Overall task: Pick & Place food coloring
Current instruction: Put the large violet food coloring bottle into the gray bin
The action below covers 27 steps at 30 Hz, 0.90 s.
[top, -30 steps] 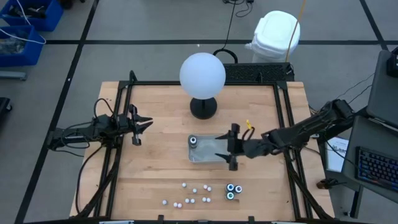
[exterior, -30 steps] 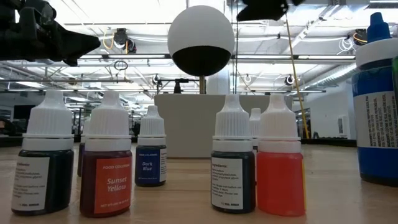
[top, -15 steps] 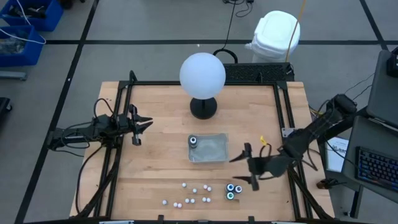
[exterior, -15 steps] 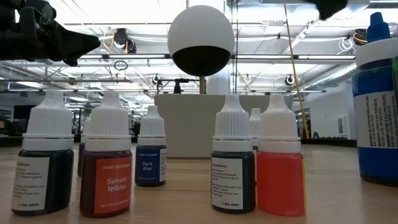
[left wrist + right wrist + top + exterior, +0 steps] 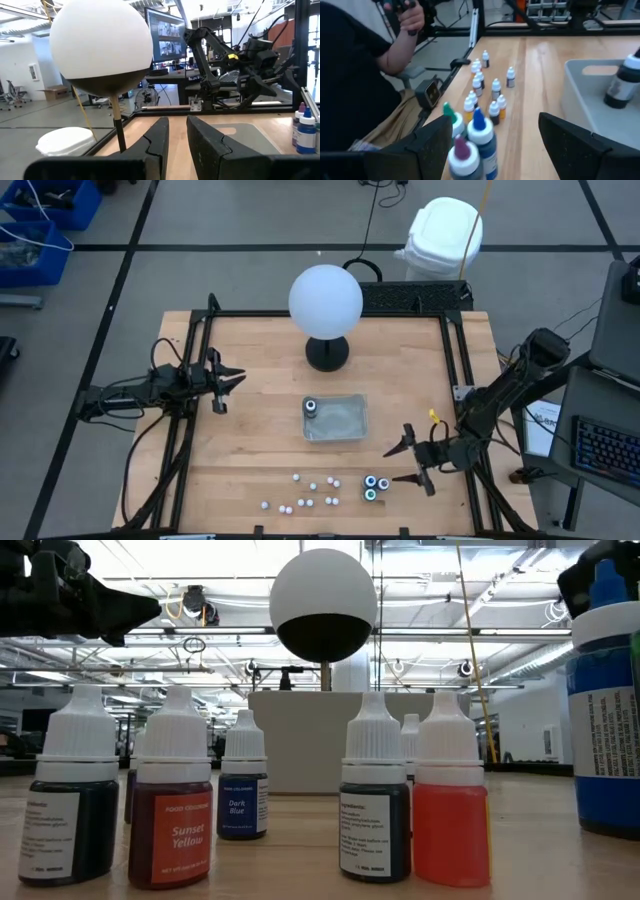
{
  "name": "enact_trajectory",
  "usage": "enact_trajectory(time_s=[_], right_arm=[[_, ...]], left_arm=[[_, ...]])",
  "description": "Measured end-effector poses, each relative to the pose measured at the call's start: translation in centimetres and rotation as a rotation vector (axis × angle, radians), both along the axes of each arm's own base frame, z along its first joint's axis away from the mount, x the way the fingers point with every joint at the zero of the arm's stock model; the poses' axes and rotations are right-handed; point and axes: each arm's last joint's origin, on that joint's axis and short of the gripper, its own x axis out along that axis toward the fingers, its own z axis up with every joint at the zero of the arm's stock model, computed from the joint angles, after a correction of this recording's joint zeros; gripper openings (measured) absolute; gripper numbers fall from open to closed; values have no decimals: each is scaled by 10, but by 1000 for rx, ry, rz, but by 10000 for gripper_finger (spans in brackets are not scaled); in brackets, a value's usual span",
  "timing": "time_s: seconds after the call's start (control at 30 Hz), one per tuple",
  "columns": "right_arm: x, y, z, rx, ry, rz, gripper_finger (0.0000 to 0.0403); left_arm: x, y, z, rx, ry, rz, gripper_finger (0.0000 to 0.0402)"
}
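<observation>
We count about ten small white-capped food coloring bottles [image 5: 305, 492] near the worktop's [image 5: 250, 440] front edge, three larger dark ones [image 5: 374, 486] beside them, and one more [image 5: 311, 409] standing in the clear tray [image 5: 340, 420]. Labels read "Sunset Yellow" [image 5: 172, 840] and "Dark Blue" [image 5: 238, 808]. Our right gripper [image 5: 412, 463] hovers beside the larger three, fingers wide; the left gripper [image 5: 226, 388] waits well apart, fingers narrow.
</observation>
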Motion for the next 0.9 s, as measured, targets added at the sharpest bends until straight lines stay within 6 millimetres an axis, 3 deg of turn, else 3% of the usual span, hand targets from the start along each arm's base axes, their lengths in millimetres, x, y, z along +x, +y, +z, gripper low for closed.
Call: enact_trajectory(time_s=[0.6, 0.9], right_arm=[[17, 37, -33, 17, 60, 15, 286], [19, 38, -40, 29, 106, -35, 284]], left_arm=[[0, 0, -1, 0, 7, 0, 76], [0, 0, -1, 0, 5, 0, 76]])
